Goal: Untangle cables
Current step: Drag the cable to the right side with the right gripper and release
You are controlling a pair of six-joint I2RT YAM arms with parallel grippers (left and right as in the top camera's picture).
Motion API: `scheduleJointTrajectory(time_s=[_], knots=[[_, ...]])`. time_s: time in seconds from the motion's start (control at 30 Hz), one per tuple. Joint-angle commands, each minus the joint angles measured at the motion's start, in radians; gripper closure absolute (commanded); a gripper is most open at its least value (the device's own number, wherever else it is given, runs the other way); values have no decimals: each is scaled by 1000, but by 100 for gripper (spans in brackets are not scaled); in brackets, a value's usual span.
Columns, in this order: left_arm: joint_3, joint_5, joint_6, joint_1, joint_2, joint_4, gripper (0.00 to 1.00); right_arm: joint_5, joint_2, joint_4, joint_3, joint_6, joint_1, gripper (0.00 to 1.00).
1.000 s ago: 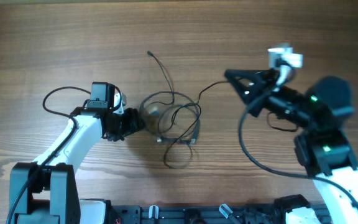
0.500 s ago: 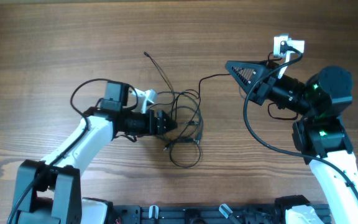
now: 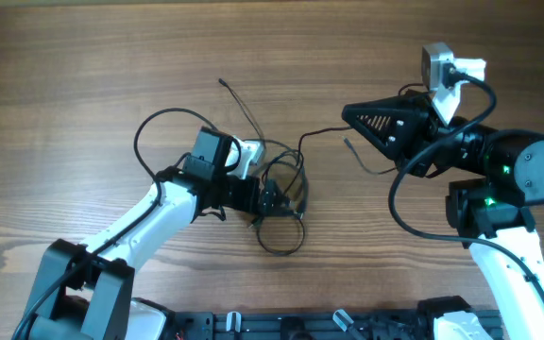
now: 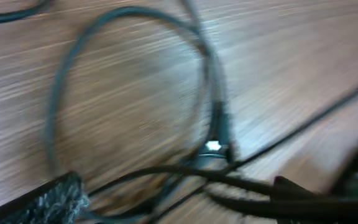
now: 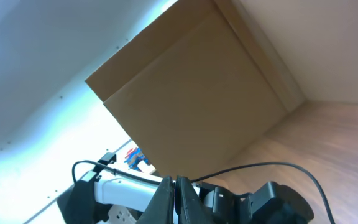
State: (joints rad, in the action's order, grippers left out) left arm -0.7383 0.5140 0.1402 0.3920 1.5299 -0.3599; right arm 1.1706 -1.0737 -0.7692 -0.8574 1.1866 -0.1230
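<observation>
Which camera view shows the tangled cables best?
The overhead view: it shows the whole bundle of cables with its loops and loose ends. The left wrist view shows only one blurred loop close up. The right wrist view shows a single strand by its fingers.

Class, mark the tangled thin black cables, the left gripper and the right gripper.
thin black cables [image 4: 211, 74], left wrist view, right side of the loop.
left gripper [image 3: 274, 200], overhead view, between its fingertips.
right gripper [image 3: 348, 114], overhead view, at its fingertips.
</observation>
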Motion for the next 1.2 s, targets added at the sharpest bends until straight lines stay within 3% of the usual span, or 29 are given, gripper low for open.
scheduleJointTrajectory(time_s=[0.0, 0.03, 0.1, 0.3, 0.37, 0.5, 0.67, 0.77, 0.93, 1.17], knots=[[2, -337, 137, 3, 5, -27, 0, 13, 0, -11, -12, 50, 3, 96], [2, -465, 241, 3, 5, -43, 0, 13, 0, -42, -12, 62, 3, 96], [2, -583, 351, 3, 5, -72, 0, 5, 0, -119, -12, 124, 3, 96], [2, -615, 400, 3, 5, -89, 0, -44, 0, -319, -12, 316, 58, 96], [2, -509, 394, 3, 5, -64, 0, -39, 0, -318, -12, 317, 60, 96], [2, -49, 236, 4, 5, 61, 0, -62, 0, -326, -12, 340, 60, 96], [2, -64, 233, 4, 9, 71, 0, -215, 0, -420, -12, 314, 65, 96], [2, -116, 233, 4, 16, 48, 0, -291, -8, -276, -12, 225, 100, 96], [2, -167, 233, 4, 57, 18, 0, -490, -50, 108, -12, 56, 180, 96], [19, -288, 270, 3, 190, -31, 2, -518, -170, 235, -12, 43, 421, 96]])
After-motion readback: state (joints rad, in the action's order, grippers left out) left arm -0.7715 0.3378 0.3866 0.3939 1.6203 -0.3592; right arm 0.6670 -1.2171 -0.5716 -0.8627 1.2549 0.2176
